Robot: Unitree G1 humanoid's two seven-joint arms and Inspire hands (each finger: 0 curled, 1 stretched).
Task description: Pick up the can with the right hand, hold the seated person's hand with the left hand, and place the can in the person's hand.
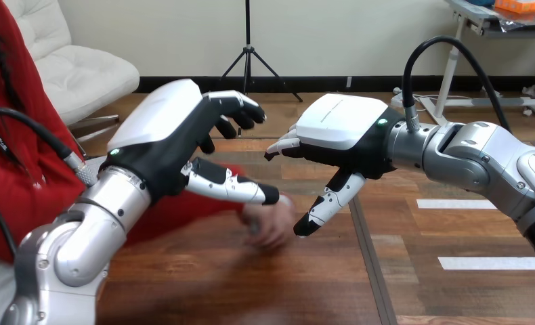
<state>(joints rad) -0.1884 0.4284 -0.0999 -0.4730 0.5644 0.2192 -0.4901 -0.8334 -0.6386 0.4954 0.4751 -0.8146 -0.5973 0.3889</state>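
The robot's left hand [163, 135], black with a white shell on its back, is hovering over the brown wooden table [251, 291], palm turned down and inward. Its fingers [241, 112] are bending loosely and its thumb is reaching out straight toward the middle of the table. Nothing is lying inside this hand. Just below the thumb, the person's hand [270, 223] at the end of a red sleeve [190, 215] is moving low over the table, loosely closed. It is blurred, so I cannot tell whether it is touching the wood or having something in it. The left hand is standing above the person's wrist and not gripping it. I judge it is waiting there because the person's hand is moving through below it.

The robot's right hand [343, 128], of the same black and white make, is hanging opposite, near the left one. Its back is facing up, its thumb is pointing down and its fingers are only slightly bent, so it is open and carrying nothing. Where the can is, I cannot tell.

In my judgement the right hand is empty-handed too early for the handover: the picking up of the can seems not yet done, and no holding of the person's hand is being prepared.
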